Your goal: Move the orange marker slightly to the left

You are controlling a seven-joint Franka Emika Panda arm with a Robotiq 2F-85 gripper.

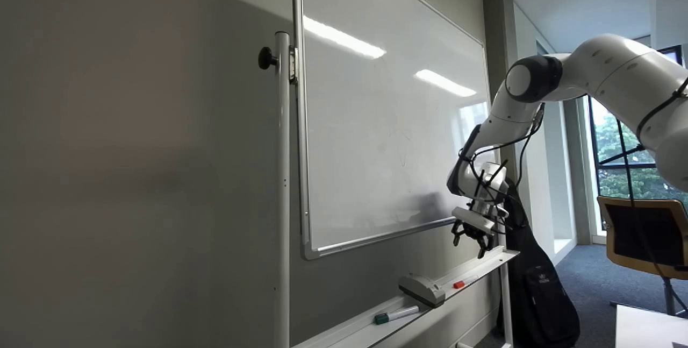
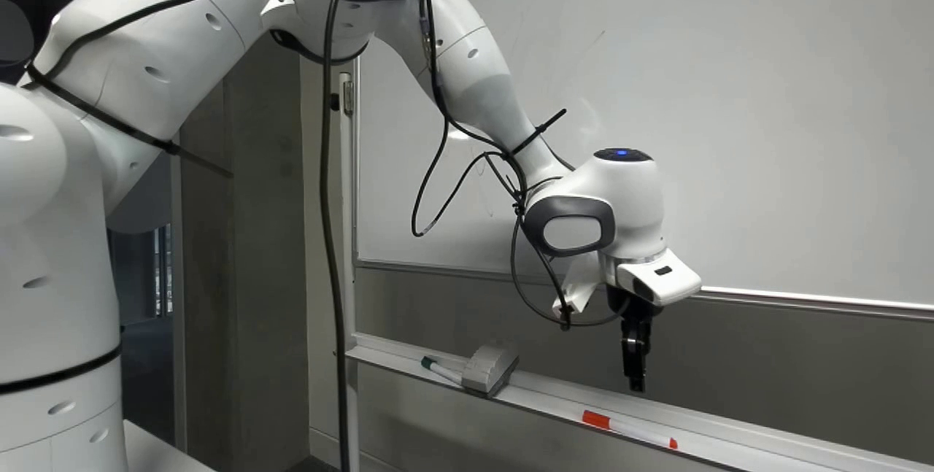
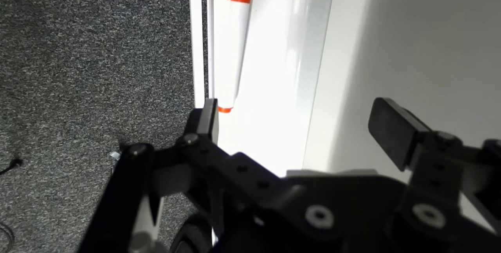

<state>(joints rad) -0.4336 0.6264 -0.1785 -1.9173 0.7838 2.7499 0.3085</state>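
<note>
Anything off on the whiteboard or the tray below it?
Tray looks fine: orange marker, green-capped marker and eraser all rest on it, no spill or damage visible. Only slight oddity: faint strokes on the whiteboard, perhaps left from incomplete wiping.

I'm looking at a smooth, glossy whiteboard (image 1: 387,122) throwing back 2 bright reflections (image 1: 346,37), a ledge (image 3: 270,128) that seems smooth painted metal, and an orange marker (image 2: 630,430) in smooth plastic. My arm (image 2: 474,85) is sleek, satiny plastic to the eye, while its hand (image 3: 298,126) looks mostly matt, with shinier metal screws (image 3: 319,216). The carpet (image 3: 98,57) looks rough and grainy, the bag (image 1: 532,262) soft, matt cloth.
</note>
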